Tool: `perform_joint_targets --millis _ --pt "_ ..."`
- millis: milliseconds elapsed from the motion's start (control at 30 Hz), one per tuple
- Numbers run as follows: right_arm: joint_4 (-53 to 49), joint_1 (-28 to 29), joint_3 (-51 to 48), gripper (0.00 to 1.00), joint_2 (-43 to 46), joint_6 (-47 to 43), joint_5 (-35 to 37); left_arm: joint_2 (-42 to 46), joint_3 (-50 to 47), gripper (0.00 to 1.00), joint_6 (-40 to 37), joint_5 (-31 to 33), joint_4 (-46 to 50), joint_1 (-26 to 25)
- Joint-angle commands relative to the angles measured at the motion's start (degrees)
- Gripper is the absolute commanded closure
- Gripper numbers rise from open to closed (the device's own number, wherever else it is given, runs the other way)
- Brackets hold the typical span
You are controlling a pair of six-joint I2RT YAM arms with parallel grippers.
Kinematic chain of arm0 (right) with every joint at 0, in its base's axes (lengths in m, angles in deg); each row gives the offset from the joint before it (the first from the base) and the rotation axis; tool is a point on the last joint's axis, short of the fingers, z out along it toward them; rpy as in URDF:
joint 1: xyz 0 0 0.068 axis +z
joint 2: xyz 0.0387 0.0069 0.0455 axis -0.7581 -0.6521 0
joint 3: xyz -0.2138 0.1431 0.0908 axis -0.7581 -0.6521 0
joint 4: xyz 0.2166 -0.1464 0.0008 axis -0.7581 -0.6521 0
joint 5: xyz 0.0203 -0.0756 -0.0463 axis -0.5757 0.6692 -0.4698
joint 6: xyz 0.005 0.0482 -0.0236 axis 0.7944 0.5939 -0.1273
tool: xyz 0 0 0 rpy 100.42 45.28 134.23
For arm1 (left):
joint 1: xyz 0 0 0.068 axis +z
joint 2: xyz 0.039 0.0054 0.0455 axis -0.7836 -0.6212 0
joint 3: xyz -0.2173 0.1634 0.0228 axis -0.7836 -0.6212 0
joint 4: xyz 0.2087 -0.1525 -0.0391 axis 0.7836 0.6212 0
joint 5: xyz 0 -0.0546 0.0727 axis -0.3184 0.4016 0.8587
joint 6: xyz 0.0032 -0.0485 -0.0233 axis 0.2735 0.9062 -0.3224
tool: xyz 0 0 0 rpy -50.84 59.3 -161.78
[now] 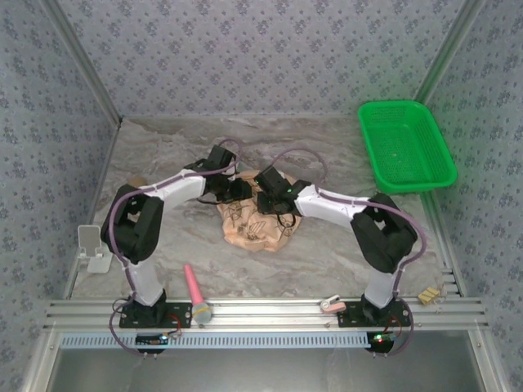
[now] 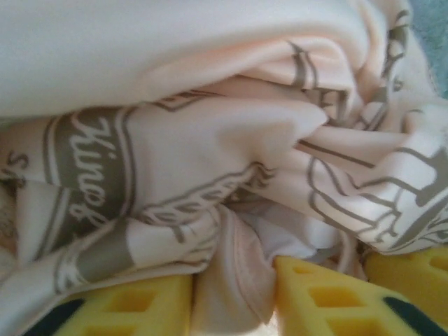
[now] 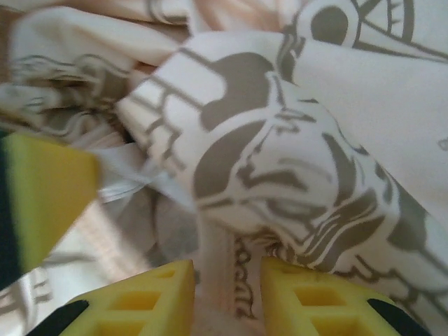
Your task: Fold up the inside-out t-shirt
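Note:
The inside-out t-shirt [image 1: 253, 227] lies crumpled in a heap at the middle of the table, peach cloth with dark printed motifs. Both arms reach into its far edge. My left gripper [image 1: 236, 193] sits at the heap's upper left. In the left wrist view its yellow fingers [image 2: 133, 304] are closing around a stitched hem fold [image 2: 234, 280] of the shirt. My right gripper [image 1: 267, 201] is just to the right of it. In the right wrist view its yellow fingers [image 3: 322, 301] stand part open over a narrow fold [image 3: 227, 280] of printed cloth. A yellow finger [image 3: 42, 189] of the other gripper stands at the left.
A green plastic basket [image 1: 406, 145] stands at the back right. A pink-handled tool [image 1: 196, 292] lies at the front edge near the left base. A white holder [image 1: 92, 247] is at the left edge, and a small pink clip [image 1: 331, 305] by the right base.

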Motion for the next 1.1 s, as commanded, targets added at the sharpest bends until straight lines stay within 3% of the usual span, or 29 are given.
perform_joint_targets --millis 0,133,333,400,467,500,533,600,633,700,933,1067 --pt "0.3 -0.4 3.3 0.69 -1.5 -0.2 1.6 -1.5 2.9 0.78 -1.2 0.0 1.3 0.7" --pt "-0.1 -1.3 5.4 0.69 -3.6 -0.6 1.9 -1.4 2.1 0.99 -2.3 -2.0 1.4 1.7" --pt "0.2 -0.3 6.5 0.65 -5.5 0.4 0.2 2.6 -2.9 1.0 -2.9 -6.0 -1.7 2.9" --pt "-0.7 -0.2 6.9 0.72 -6.1 0.5 1.5 4.7 -5.1 1.0 -3.1 -6.9 -2.8 3.0" --pt "-1.5 0.1 7.0 0.93 -5.9 -0.6 4.3 7.1 -7.0 1.0 -3.6 -6.9 -3.4 3.0" --pt "-1.7 0.1 7.0 1.0 -5.4 -1.3 5.2 7.9 -7.3 0.99 -4.0 -6.8 -3.3 3.0" --pt "-2.1 0.1 7.1 1.0 -4.6 -1.7 5.6 8.7 -7.6 0.94 -4.5 -6.8 -2.9 3.2" --pt "-2.4 0.0 7.7 1.0 -2.3 -3.2 5.2 9.6 -7.8 0.79 -5.2 -7.1 -2.2 3.5" --pt "-2.7 -0.2 8.3 1.0 -0.8 -4.3 4.3 9.9 -7.7 0.67 -5.3 -7.1 -1.8 3.6" --pt "-3.5 -0.4 9.6 1.0 2.2 -6.5 2.6 10.3 -7.6 0.57 -5.5 -7.2 -1.5 3.8" --pt "0.9 -1.1 5.8 1.0 11.6 -12.7 -10.0 9.7 -6.1 0.54 -4.8 -6.6 -2.1 3.8" --pt "1.8 -0.7 2.4 1.0 13.5 -12.6 -12.6 8.7 -6.5 0.54 -5.3 -6.4 -3.2 3.8"
